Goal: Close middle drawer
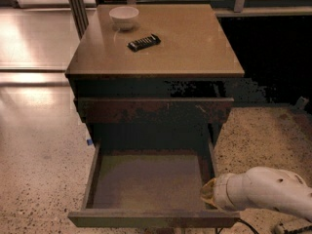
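The middle drawer (146, 179) is pulled far out of the dark-brown cabinet, with its bare grey-brown floor showing and nothing inside. Its plain front edge (151, 219) runs along the bottom of the camera view. My gripper (208, 193) sits at the end of the white arm (268, 194), which comes in from the lower right. Its yellowish tip is against the drawer's right side wall, close to the front right corner.
The scuffed top drawer front (153, 109) sticks out slightly above the open one. On the cabinet top (195, 43) stand a white bowl (124, 17) and a black bar-shaped object (144, 42). Speckled floor surrounds the cabinet, and a dark area lies at the right.
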`<act>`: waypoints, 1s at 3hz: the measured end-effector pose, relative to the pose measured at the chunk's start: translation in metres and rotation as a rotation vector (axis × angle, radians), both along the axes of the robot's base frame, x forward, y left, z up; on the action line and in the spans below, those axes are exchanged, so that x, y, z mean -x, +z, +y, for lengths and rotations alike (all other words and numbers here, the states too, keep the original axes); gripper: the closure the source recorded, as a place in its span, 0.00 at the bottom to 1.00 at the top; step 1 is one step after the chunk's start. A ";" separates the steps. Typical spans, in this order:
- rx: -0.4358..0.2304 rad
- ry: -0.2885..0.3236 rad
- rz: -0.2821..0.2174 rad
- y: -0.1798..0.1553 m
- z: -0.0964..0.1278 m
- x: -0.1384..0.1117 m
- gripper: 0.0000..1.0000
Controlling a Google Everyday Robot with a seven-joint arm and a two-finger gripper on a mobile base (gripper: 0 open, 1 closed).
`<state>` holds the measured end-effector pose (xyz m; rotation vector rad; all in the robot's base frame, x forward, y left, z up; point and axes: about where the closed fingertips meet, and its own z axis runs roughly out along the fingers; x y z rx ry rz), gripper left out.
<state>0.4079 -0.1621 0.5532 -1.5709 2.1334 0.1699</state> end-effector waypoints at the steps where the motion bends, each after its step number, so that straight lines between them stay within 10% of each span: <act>1: 0.034 0.019 -0.058 0.005 0.002 0.006 1.00; 3: 0.071 0.007 -0.040 -0.035 -0.008 0.049 1.00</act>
